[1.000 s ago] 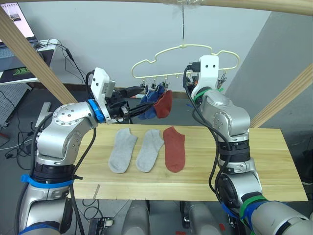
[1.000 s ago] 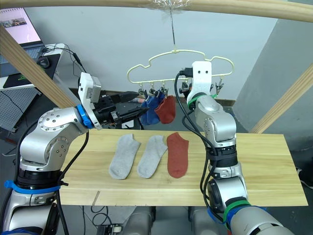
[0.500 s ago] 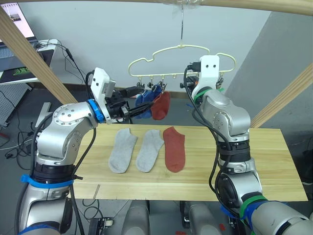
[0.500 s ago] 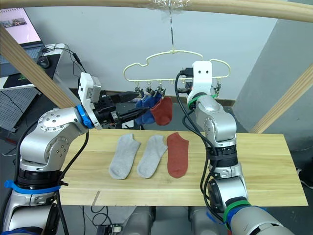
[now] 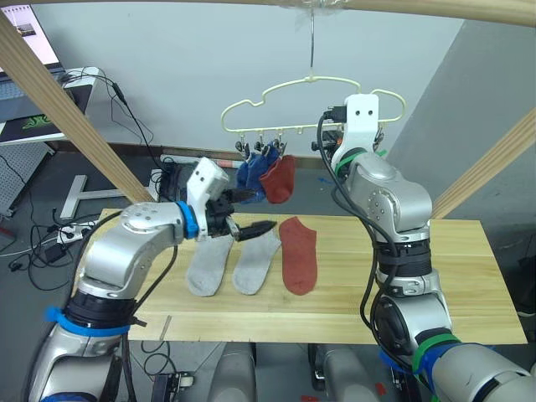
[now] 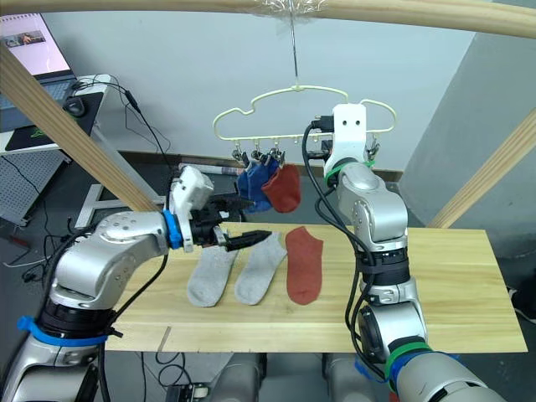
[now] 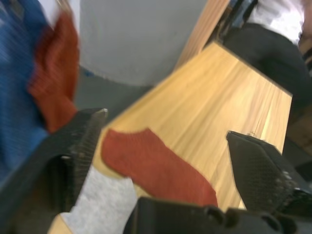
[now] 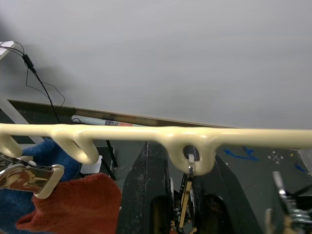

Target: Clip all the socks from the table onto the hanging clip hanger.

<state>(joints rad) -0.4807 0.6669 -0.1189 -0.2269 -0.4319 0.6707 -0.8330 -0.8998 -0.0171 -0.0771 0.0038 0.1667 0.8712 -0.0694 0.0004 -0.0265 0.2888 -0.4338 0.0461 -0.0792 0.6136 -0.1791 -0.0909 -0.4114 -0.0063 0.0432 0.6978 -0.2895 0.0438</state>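
Left eye view: left hand (image 5: 251,226), fingers apart, hovers over the grey socks (image 5: 258,255) on the tabletop (image 5: 469,276); limp fabric, best pinched at the cuff. Right hand: closed on the hanger.

1. The desk (image 5: 452,268) is a wide top of light yellowish wood planks with visible grain.
2. Three socks lie flat on its left half, side by side, toes toward the near edge.
3. Two light grey socks (image 5: 207,261) (image 5: 255,260) lie next to each other.
4. A rust red sock (image 5: 299,255) lies just right of them.
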